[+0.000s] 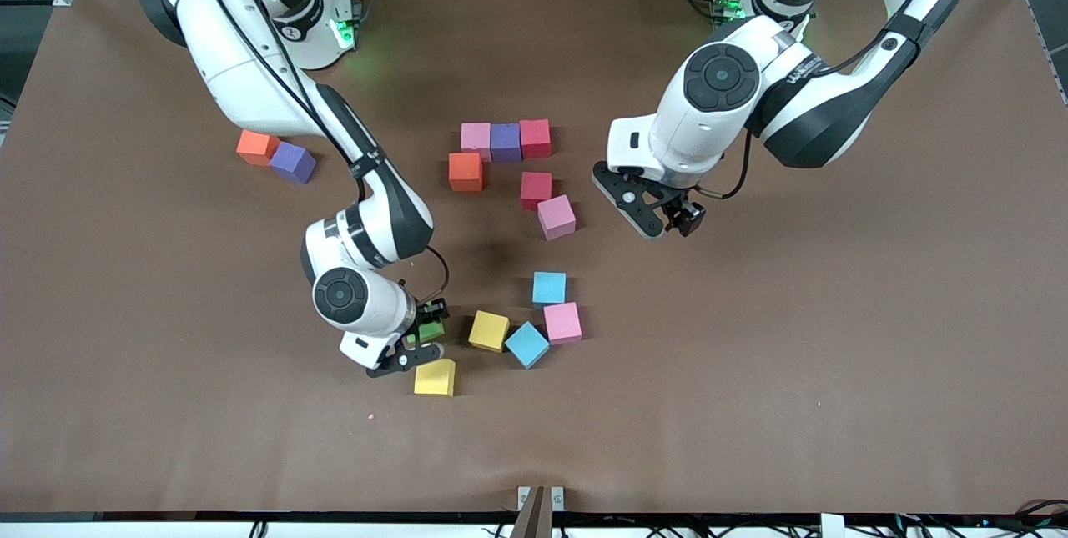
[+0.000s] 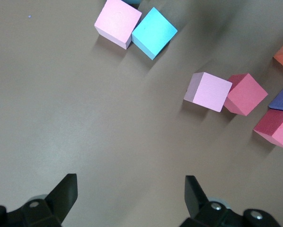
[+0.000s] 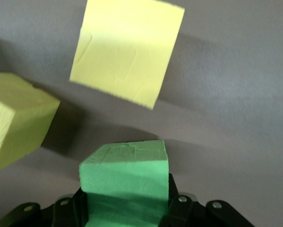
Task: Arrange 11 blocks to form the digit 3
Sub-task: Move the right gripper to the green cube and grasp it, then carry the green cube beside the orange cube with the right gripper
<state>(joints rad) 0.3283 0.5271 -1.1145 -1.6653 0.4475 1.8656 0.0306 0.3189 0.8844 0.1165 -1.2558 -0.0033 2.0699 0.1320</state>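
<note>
My right gripper (image 1: 415,338) pinches the green block (image 3: 125,175) near the middle of the desk, still on the surface, so I'd lift it and carry it toward the back, away from the yellow block (image 1: 489,330), while the left gripper (image 1: 663,217) waits spread.

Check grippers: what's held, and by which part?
Right gripper holds the green block, jaws on two facing sides. Left gripper holds nothing, jaws open.

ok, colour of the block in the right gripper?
Green block; clearest in the right wrist view.
</note>
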